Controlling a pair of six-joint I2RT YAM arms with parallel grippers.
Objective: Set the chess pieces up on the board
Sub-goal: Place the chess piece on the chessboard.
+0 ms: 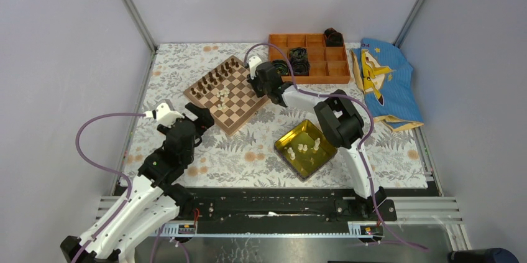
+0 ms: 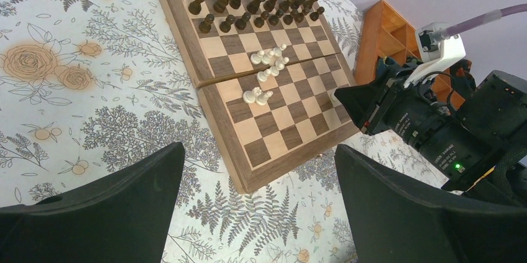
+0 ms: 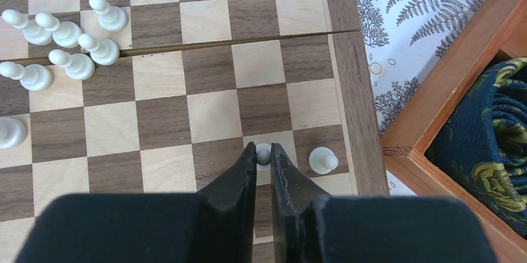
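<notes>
The board [image 1: 239, 114] lies at an angle at mid-table, with dark brown figures [image 1: 211, 79] along its far side. A cluster of cream-white chess pieces [image 3: 62, 51] stands near the board's fold [image 2: 267, 67]. My right gripper [image 3: 263, 151] is shut on one white pawn [image 3: 263, 156] over a light square near the board's edge. Just beside it on a dark square stands another white pawn [image 3: 323, 160]. My left gripper [image 2: 258, 176] is wide open above the tablecloth, off the board's near corner [image 2: 248, 182], with nothing between its fingers.
A glossy yellow tray [image 1: 292, 157] with a few white pieces [image 1: 304, 147] sits near the right arm. An orange compartment box [image 1: 311, 42] with dark fabric rolls [image 3: 491, 126] stands to the right of the board, toward the back. A blue cloth [image 1: 382, 79] lies at the far right.
</notes>
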